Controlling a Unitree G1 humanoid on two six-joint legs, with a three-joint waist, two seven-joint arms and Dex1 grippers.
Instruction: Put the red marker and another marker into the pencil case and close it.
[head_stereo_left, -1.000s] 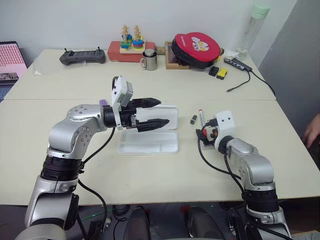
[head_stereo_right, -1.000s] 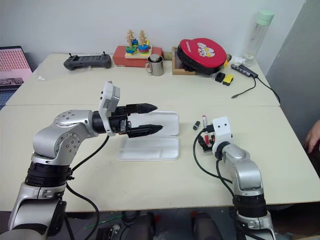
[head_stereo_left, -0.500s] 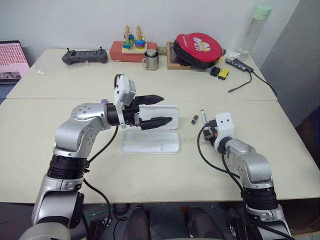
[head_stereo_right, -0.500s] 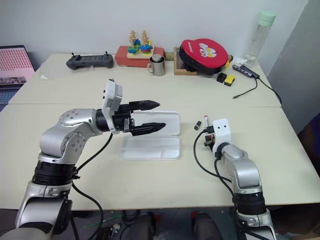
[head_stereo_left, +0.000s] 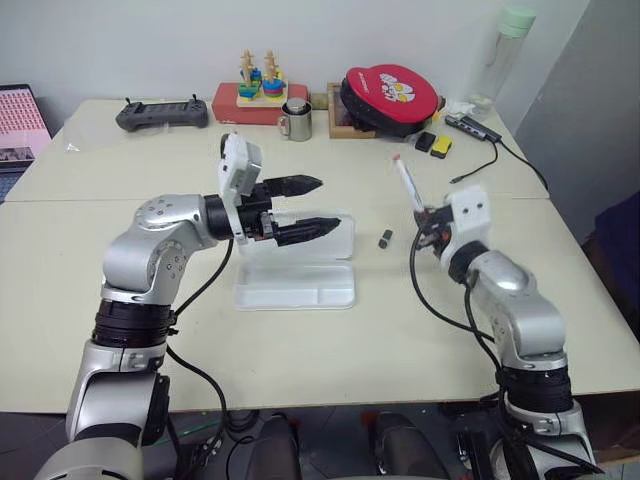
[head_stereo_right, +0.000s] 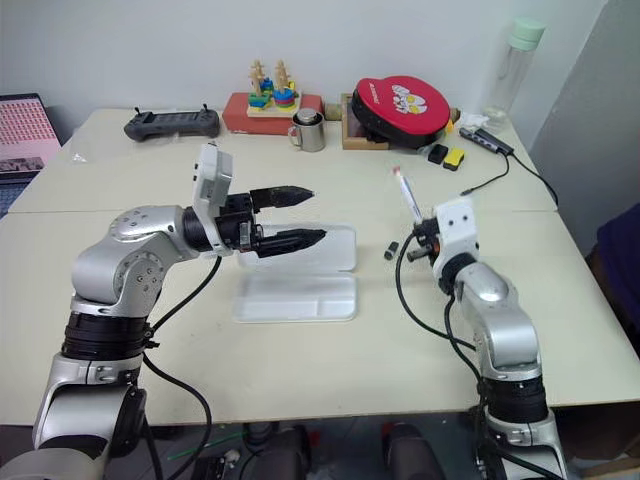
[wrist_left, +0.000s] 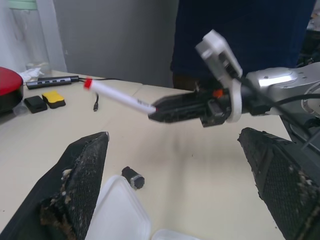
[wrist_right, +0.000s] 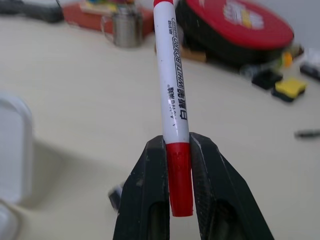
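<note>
Beige table (head_stereo_left: 330, 330) under me: my right tool (wrist_right: 178, 165) pinches the red marker (wrist_right: 171, 95) by its red end, raised right of the open pencil case (head_stereo_left: 295, 285). Left tool (head_stereo_left: 310, 208) gapes above it. I should lower the marker flat into the tray before letting go.

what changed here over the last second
The right hand shut on the red marker and lifted it off the table; it now sticks up from the fingers. The left hand stayed open above the open pencil case, and the small dark cap stayed on the table.
</note>
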